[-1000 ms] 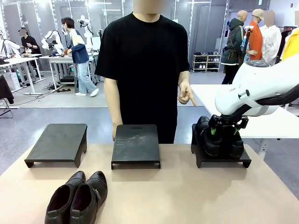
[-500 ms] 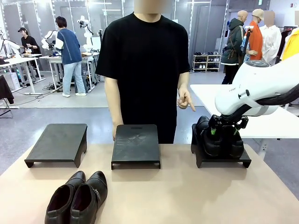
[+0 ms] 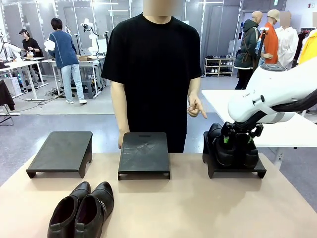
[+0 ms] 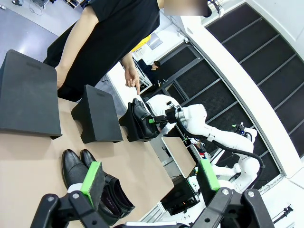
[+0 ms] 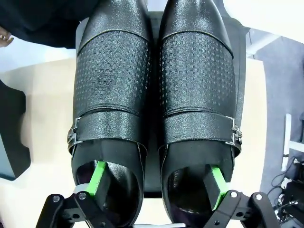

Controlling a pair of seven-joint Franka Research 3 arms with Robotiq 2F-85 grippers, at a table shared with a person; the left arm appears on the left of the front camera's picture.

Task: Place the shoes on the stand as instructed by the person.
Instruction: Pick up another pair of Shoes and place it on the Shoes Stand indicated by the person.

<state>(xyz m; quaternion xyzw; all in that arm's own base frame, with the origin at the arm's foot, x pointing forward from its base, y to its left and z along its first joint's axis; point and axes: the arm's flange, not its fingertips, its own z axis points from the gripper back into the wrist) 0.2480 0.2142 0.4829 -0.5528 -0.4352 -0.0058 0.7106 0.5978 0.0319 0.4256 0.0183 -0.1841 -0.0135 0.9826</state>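
One pair of black shoes [image 3: 81, 210] lies on the tan table near its front left edge, toes pointing toward the stands. The other pair [image 3: 223, 148] sits on the right stand [image 3: 210, 171]. My right gripper [image 3: 236, 144] is down over that pair, open, with one green-padded finger [image 5: 99, 178] inside each shoe's opening [image 5: 111, 80]. In the left wrist view my left gripper [image 4: 149, 178] hangs open above the table, with the loose pair [image 4: 71, 164] below it. The person [image 3: 153, 64] stands behind the middle stand, one hand [image 3: 196, 106] pointing a finger down to the right.
Two more black stands, left [image 3: 62, 151] and middle [image 3: 144, 151], stand bare along the table's far edge. A white table [image 3: 297, 131] lies behind my right arm. The tan tabletop [image 3: 198, 208] in front of the stands is bare except for the loose pair of shoes.
The person's pointing hand has dropped slightly. Both grippers and both pairs of shoes have stayed where they were.
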